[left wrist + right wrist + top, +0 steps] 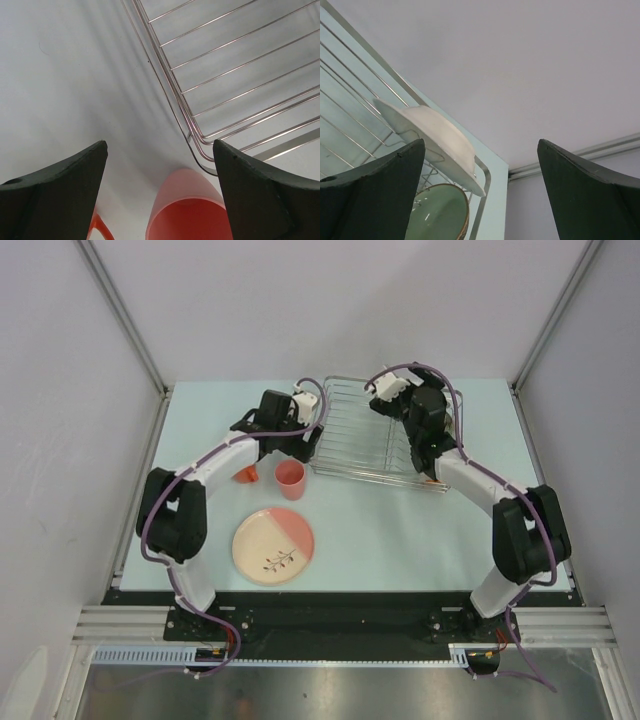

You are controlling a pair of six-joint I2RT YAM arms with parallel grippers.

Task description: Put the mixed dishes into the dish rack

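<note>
1. A pale table (400, 530) is closed in by grey walls (60, 390) on the left, right and far sides. Its widest open stretch lies at the centre and right, in front of the dish rack (350, 440).
2. The rack sits at the far centre of the table. Near one end, a white plate (437, 137) stands tilted on edge between the wires. A green bowl (437, 215) sits just below it in the right wrist view.
3. The small pink cup (289, 480) stands upright on the table, just beside the rack's near-left corner.
4. The orange mug (245, 476) is just left of the cup, partly hidden under the left arm.
5. The cream-and-pink plate (273, 545) lies flat, nearer the arm bases and apart from the cup.
6. The left gripper (160, 150) hovers above the pink cup with its fingers apart, holding nothing.
7. The right gripper (481, 145) is over the rack's right side, fingers apart and holding nothing. The white plate and green bowl lie near its left finger.
</note>
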